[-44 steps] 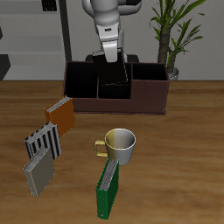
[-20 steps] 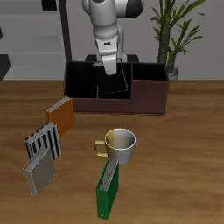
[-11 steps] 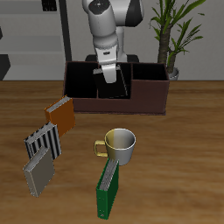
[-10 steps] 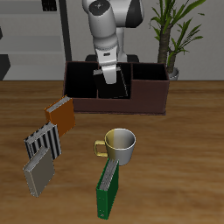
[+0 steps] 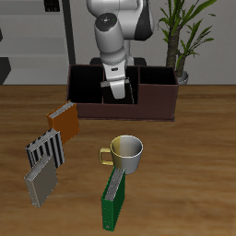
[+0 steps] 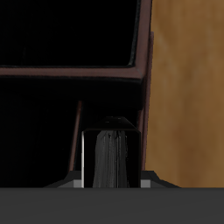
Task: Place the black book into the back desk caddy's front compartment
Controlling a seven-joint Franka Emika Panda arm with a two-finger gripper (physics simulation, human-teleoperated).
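The gripper (image 5: pixel 118 89) hangs over the middle of the back desk caddy (image 5: pixel 157 104), low down near its top edge. The black book (image 5: pixel 123 88) is thin and dark. It stands up tall, tipped a little, inside the caddy's middle part. From the front it looks like a flat black slab, and it is hard to tell apart from the black inside of the box. In the wrist view the black book (image 6: pixel 111 157) shows a dark grey edge with fine lines, like pages, and a pale strip down one side. It sits right between the two fingers (image 6: pixel 76 179), which pinch it.

The caddy is a long, low, reddish-brown box with thin walls inside. The book's bottom end is down in the front compartment (image 5: pixel 120 101), the small middle cell by the long front wall.

On the table nearer the front edge stand an orange book (image 5: pixel 64 119), a green book (image 5: pixel 113 201) and a pale mug (image 5: pixel 127 155).
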